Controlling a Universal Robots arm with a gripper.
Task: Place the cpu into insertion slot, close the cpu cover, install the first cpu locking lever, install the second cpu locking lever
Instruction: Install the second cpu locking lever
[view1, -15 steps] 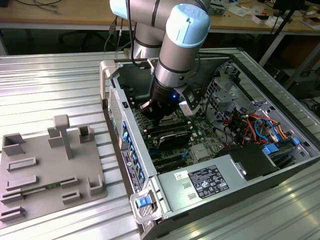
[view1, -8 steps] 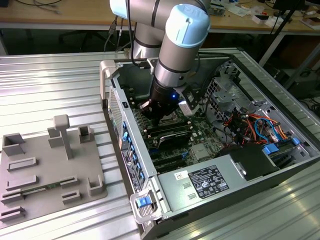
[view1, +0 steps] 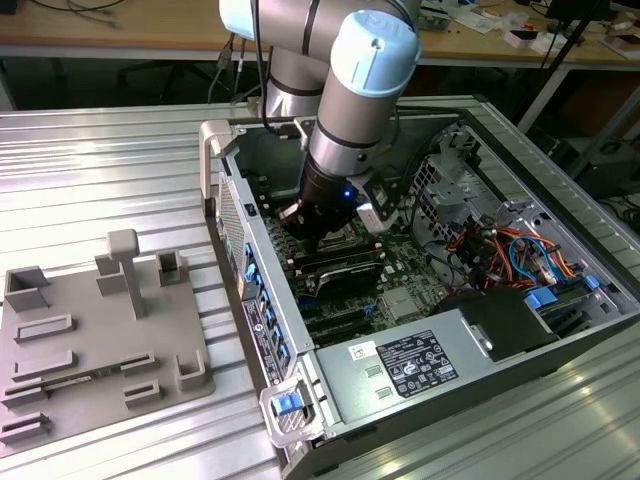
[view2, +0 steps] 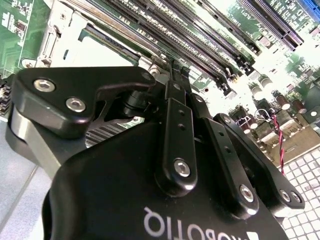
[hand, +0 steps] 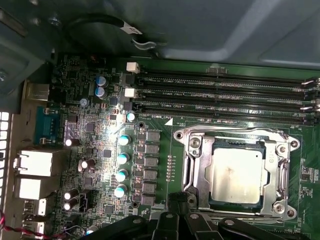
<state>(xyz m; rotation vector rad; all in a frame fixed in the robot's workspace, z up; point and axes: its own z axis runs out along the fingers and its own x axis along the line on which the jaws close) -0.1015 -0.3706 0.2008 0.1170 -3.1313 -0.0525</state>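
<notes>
First wrist view: cpu seated in slot, cover lowered; gripper fingers pressed together beside slot, nothing held

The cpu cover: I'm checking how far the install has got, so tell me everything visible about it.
In the first wrist view the cpu cover is a silvery metal frame with a large square cut-out, lying flat and closed over the insertion slot on the green board. The cpu, with its pale grey metal top, shows through the opening. Screws sit at the frame's corners. The black end effector sits just beside the cover's edge; whether it touches cannot be told.
</notes>
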